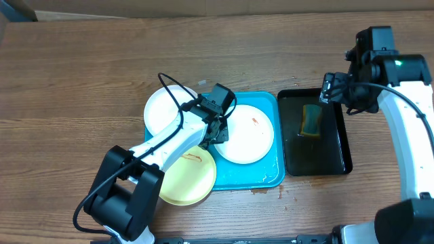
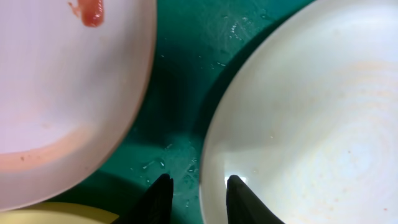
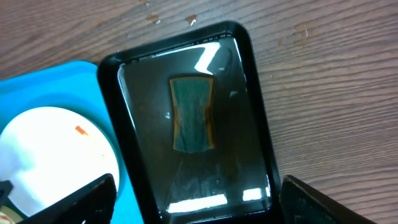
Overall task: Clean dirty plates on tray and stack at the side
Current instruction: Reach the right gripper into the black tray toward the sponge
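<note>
The turquoise tray [image 1: 271, 177] holds a white plate [image 1: 247, 139] with a red smear. A second white plate [image 1: 161, 112] lies over the tray's left edge, and a pale yellow-green plate [image 1: 191, 179] with a brown smear overlaps its front left corner. My left gripper [image 1: 218, 132] is at the tray plate's left rim. In the left wrist view the gripper [image 2: 198, 182] has that plate's [image 2: 311, 112] rim between its jaws, one finger inside, one outside. A smeared plate [image 2: 62, 93] lies to the left. My right gripper [image 3: 199, 205] hangs open above the black tray [image 3: 143, 155].
A green and yellow sponge [image 3: 193, 113] lies in the wet black tray [image 1: 339, 159], right of the turquoise tray. Water drops mark the wood at the tray's front right corner [image 1: 268, 190]. Bare wooden table surrounds everything.
</note>
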Robot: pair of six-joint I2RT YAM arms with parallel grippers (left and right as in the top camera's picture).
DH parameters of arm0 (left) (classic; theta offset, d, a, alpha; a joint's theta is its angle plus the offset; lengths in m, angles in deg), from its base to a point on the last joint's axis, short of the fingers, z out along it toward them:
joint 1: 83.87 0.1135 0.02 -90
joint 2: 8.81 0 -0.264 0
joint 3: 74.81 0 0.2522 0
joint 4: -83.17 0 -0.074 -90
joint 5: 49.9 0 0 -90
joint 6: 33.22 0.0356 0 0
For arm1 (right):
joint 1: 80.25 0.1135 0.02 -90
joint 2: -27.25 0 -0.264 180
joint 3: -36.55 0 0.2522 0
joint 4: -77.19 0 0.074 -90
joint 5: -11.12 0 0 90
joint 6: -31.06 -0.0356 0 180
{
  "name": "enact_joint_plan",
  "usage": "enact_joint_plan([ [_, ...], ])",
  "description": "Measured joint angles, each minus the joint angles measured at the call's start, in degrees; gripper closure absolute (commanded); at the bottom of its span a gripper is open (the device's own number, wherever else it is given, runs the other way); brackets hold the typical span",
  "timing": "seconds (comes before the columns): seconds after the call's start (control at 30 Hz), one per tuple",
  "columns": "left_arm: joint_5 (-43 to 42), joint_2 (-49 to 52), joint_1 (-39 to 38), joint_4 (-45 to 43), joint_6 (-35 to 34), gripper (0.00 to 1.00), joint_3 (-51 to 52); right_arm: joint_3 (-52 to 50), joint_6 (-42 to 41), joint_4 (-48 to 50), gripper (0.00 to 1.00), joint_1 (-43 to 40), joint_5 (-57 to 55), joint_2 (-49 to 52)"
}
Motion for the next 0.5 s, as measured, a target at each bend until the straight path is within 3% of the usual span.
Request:
enact_joint_plan([
  [0.27, 0.0, 0.6, 0.3, -0.3, 1.5, 0.74, 0.0, -1.1, 0.2, 1.2, 0.19, 0.0, 0.0, 1.9],
  [0.4, -0.2, 3.0, 0.3, -0.5, 1.6, 0.83, 0.0, -3.8, 0.2, 3.6, 0.18, 0.0, 0.0, 1.9],
  [0.5, -0.5, 3.8, 0.3, -0.8, 1.7, 0.82, -0.3, -6.4, 0.2, 5.7, 0.19, 0.0, 0.0, 1.9],
])
